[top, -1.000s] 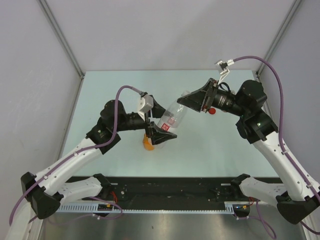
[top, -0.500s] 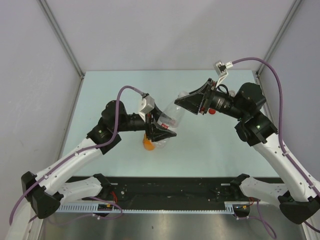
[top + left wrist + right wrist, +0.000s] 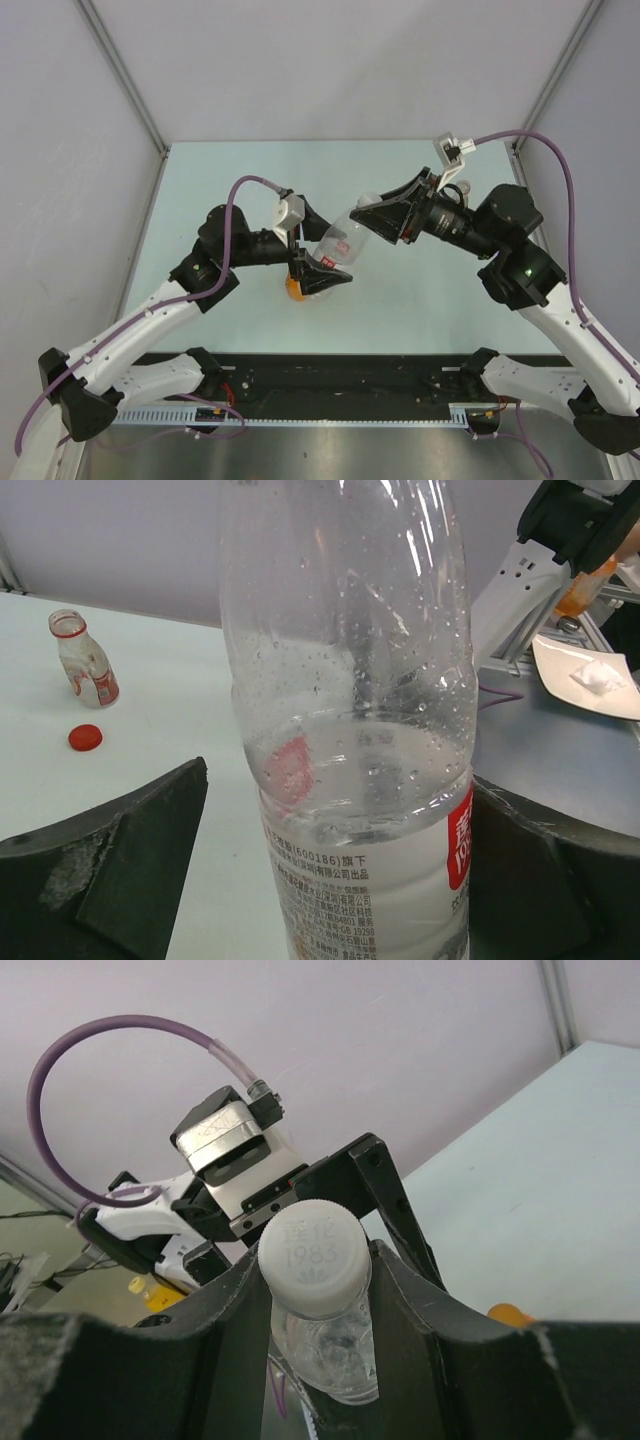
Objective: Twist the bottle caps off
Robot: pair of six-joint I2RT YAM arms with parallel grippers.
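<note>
Orange plastic shows left of centre: the squat orange bottle [image 3: 293,289] rests on the pale table [image 3: 200,190], partly hidden under the left gripper [image 3: 322,270], and I cannot tell whether its cap is on. That gripper is open around the lower, labelled part of the big clear bottle [image 3: 345,235], with its dark fingers [image 3: 130,870] on either side, and the right gripper holds it off the table. The clear bottle slants up and to the right, with droplets on the inside of its wall. At its top the white cap [image 3: 314,1253] sits on the neck. The right gripper [image 3: 375,215] is closed on it, one finger against each side of the cap. In the left wrist view, well apart from the held bottle, a small bottle [image 3: 82,662] with a red neck ring stands upright on the table, its mouth open. A red cap [image 3: 85,738] lies flat near it.
</note>
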